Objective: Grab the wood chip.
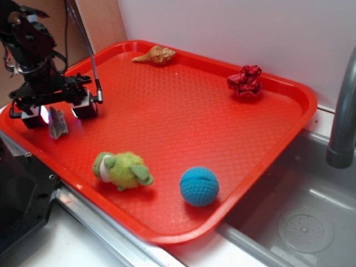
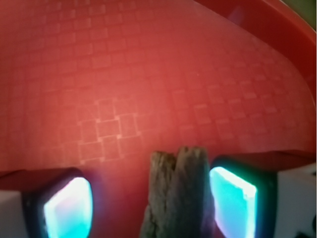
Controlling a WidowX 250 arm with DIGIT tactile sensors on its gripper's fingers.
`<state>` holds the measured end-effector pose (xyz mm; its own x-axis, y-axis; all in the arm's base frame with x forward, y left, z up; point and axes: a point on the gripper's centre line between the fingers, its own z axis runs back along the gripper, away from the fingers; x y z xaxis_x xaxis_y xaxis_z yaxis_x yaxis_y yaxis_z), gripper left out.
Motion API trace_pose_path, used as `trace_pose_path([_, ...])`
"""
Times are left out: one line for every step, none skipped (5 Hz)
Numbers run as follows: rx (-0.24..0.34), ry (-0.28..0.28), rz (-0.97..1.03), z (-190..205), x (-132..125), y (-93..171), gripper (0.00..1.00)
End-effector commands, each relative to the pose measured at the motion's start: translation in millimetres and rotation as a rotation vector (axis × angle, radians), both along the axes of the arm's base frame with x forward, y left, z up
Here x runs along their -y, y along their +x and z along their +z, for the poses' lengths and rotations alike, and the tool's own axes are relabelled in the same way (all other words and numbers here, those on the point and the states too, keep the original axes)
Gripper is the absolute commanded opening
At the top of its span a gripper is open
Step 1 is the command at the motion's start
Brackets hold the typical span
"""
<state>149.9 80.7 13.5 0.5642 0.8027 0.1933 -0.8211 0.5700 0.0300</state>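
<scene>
Wood chip (image 2: 176, 193) runs off the wrist view's bottom edge; end effector (image 2: 151, 206) pads cropped too.

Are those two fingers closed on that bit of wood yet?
Not yet. The fingers stand open, with the wood chip between them, nearer one pad and a gap at the other.

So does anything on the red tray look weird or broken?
Nothing looks broken or spilled. The wood chip stands on end between the open claw's pads, nearer one pad in the wrist view. The shell, red wad, green plush and ball lie apart.
</scene>
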Motion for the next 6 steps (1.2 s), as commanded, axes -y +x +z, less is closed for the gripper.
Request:
trace_pose_path([-0.027,0.018,-0.02,4,6,-25,0.0])
trace_pose_path([-0.018,0.029,-0.023,16,1,-27,0.0])
trace_pose_path([0.012,0.024,-0.069,42,-10,-31,0.0])
trace_pose_path([0.106,0.004,-0.176,91,-21,-26,0.0])
trace_pose_path([0.121,-0.024,-0.41,141,-23,-11,0.0])
trace_pose_path([0.061,-0.032,-0.598,178,-2,26,0.0])
